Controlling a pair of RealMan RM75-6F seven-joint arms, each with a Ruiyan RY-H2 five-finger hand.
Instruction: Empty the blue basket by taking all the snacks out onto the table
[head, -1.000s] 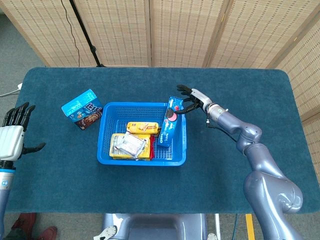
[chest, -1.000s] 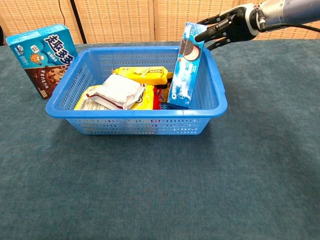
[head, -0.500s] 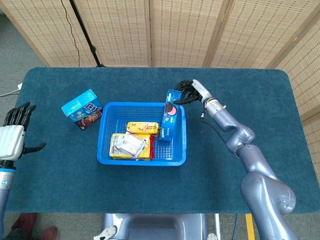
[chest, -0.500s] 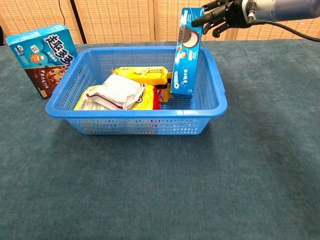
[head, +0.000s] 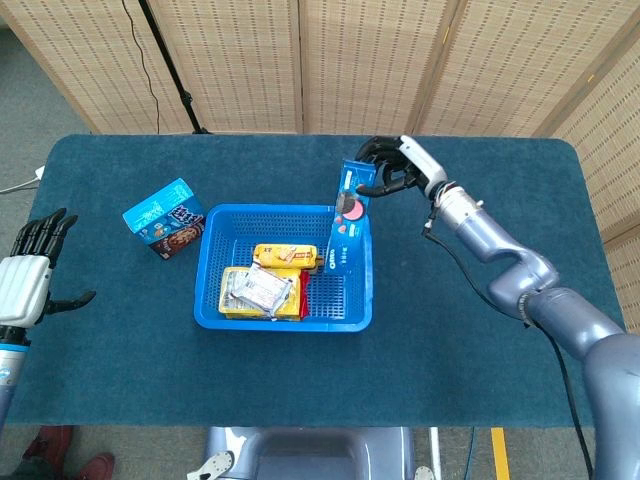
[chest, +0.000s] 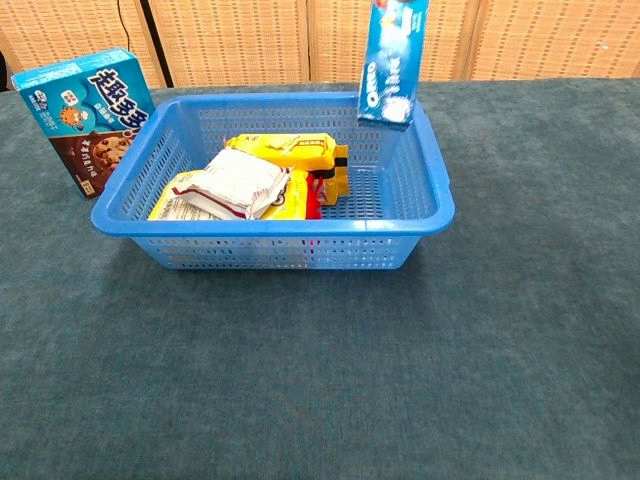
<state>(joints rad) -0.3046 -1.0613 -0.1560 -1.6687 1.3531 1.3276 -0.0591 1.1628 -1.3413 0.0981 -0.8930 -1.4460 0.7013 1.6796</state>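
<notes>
The blue basket (head: 213, 309) (chest: 425, 217) sits mid-table with yellow snack packs (head: 285, 256) (chest: 290, 152) and a silver-white packet (head: 259, 289) (chest: 230, 183) inside. My right hand (head: 392, 170) grips the top of a tall blue Oreo box (head: 347, 215) (chest: 393, 62), which hangs upright above the basket's right side, its lower end clear of the basket floor. The hand itself is out of the chest view. My left hand (head: 28, 280) hovers open at the table's left edge, far from the basket.
A blue chocolate-chip cookie box (head: 163, 217) (chest: 88, 117) stands on the table left of the basket. Dark blue cloth covers the table (head: 480, 360). Wicker screens stand behind the far edge.
My right hand has lifted the Oreo box up out of the basket; its top now leaves the chest view. The left hand has barely shifted.
</notes>
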